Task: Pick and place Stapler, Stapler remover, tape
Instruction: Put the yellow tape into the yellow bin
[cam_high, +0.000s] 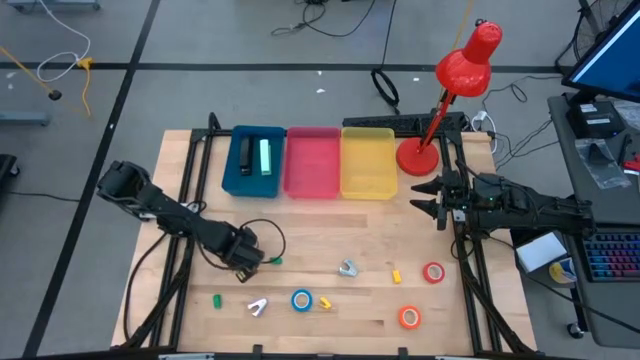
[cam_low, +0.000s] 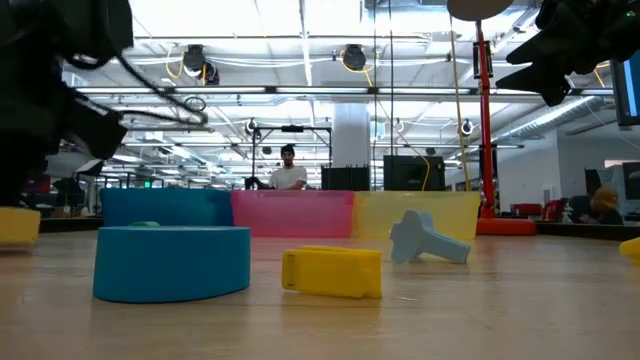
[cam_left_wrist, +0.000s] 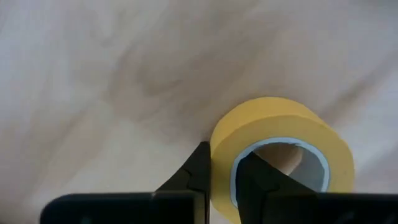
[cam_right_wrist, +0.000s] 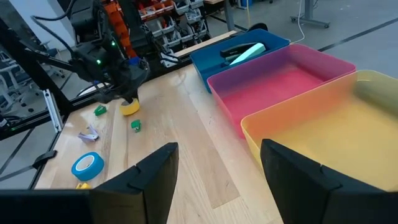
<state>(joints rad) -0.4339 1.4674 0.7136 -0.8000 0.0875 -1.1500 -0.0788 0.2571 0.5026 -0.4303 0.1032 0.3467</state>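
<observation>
1. Yellow tape roll (cam_left_wrist: 280, 155) sits in the left tool (cam_left_wrist: 221, 180), on the wooden surface (cam_high: 330, 235) towards its left front part. One finger (cam_left_wrist: 198, 171) is outside the roll's wall and the other is inside its hole, so the tool is clamped on the wall of the roll.
2. In the left wrist view the roll is tilted, its open hole facing the camera, with a pale blue inner lining visible.
3. Just beside the left tool lies a small green piece (cam_high: 275, 261), and nearer the front edge are a second green piece (cam_high: 216, 299), a white staple remover (cam_high: 258, 306), a blue tape roll (cam_high: 302, 300) lying flat and a small yellow piece (cam_high: 325, 302).
4. Farther right lie a grey staple remover (cam_high: 347, 268), a red tape roll (cam_high: 433, 272) and an orange tape roll (cam_high: 409, 317), both flat.
5. At the back stand three bins side by side: a blue bin (cam_high: 253, 162) holding a dark stapler and a light green one, a pink bin (cam_high: 312, 162) and a yellow bin (cam_high: 368, 162).
6. Right tool (cam_high: 430, 198) hangs near the yellow bin, well apart from the yellow roll, its fingers spread and holding nothing.
</observation>
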